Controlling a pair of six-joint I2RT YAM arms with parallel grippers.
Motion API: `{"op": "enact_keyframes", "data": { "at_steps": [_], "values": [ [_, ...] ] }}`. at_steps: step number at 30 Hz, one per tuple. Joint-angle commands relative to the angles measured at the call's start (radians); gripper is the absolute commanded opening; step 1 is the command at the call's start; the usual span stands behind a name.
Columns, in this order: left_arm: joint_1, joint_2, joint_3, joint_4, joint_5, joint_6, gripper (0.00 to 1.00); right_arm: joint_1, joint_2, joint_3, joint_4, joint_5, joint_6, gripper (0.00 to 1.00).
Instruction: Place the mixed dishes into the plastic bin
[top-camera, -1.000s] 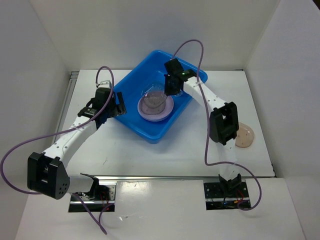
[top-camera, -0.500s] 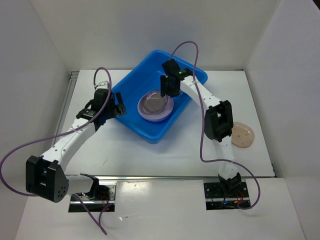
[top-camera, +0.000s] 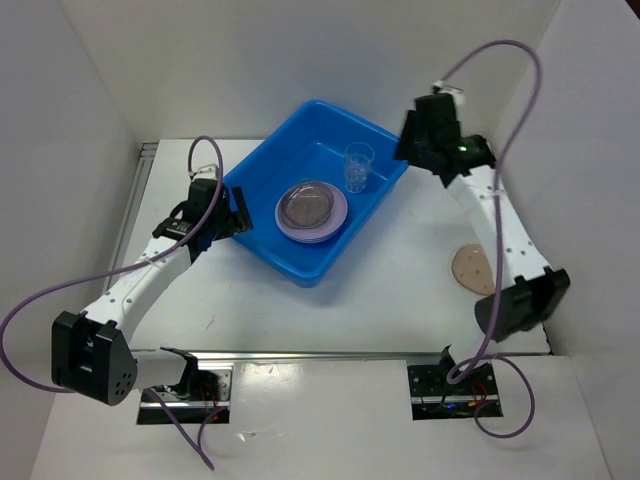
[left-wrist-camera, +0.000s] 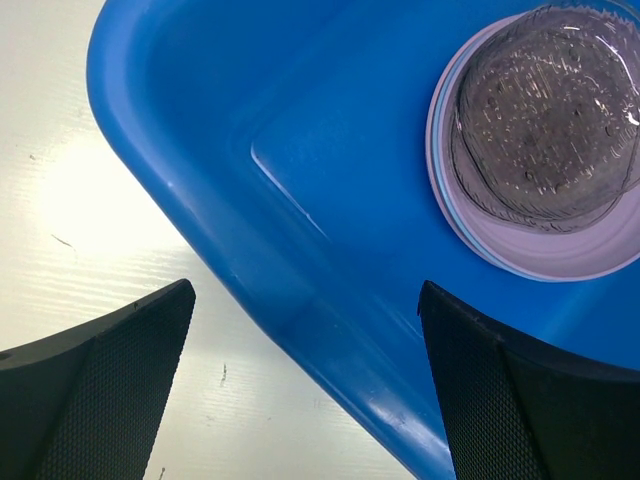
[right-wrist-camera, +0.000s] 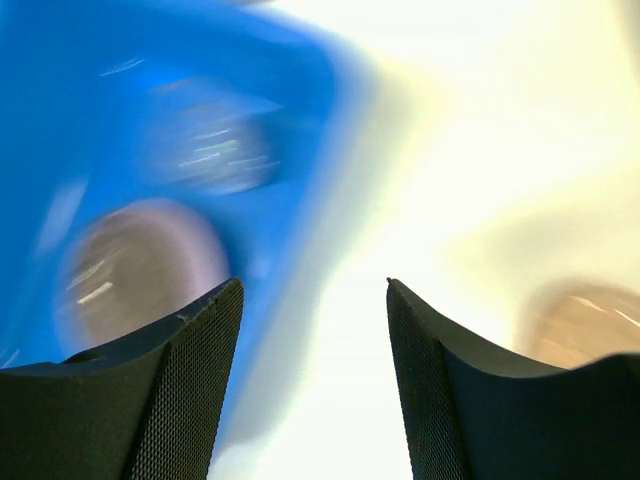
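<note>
Plates (top-camera: 311, 210) sit stacked in the blue bin (top-camera: 300, 262), a clear cup (top-camera: 359, 166) upright at their two o'clock, while one tan plate (top-camera: 472, 268) lies on the desk (top-camera: 380, 300) at the bin's four o'clock. The left hand (left-wrist-camera: 305, 288), fingers apart and empty, is at the bin's nine o'clock wall; the right hand (right-wrist-camera: 313, 288), also apart and empty, hangs off its two o'clock corner.

White table (top-camera: 250, 310), plain white walls (top-camera: 250, 60)
</note>
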Motion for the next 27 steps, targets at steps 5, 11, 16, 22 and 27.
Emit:
{"op": "enact_keyframes", "data": {
  "at_steps": [5,11,16,22,27],
  "values": [
    [0.014,-0.040,-0.004,0.015,0.013,-0.007,1.00,-0.266,-0.044,-0.343,-0.030,0.188,0.076,0.65],
    [0.014,-0.017,0.005,0.024,0.045,0.034,1.00,-0.339,-0.005,-0.497,-0.051,0.198,0.122,0.64],
    [0.014,-0.005,0.029,0.024,0.065,0.074,1.00,-0.339,0.028,-0.555,-0.051,0.221,0.143,0.56],
    [0.014,-0.014,0.009,0.024,0.065,0.084,1.00,-0.339,0.102,-0.564,-0.073,0.235,0.152,0.49],
    [0.014,-0.023,0.009,0.033,0.065,0.084,1.00,-0.321,0.183,-0.545,-0.084,0.245,0.152,0.43]
  ]
}}
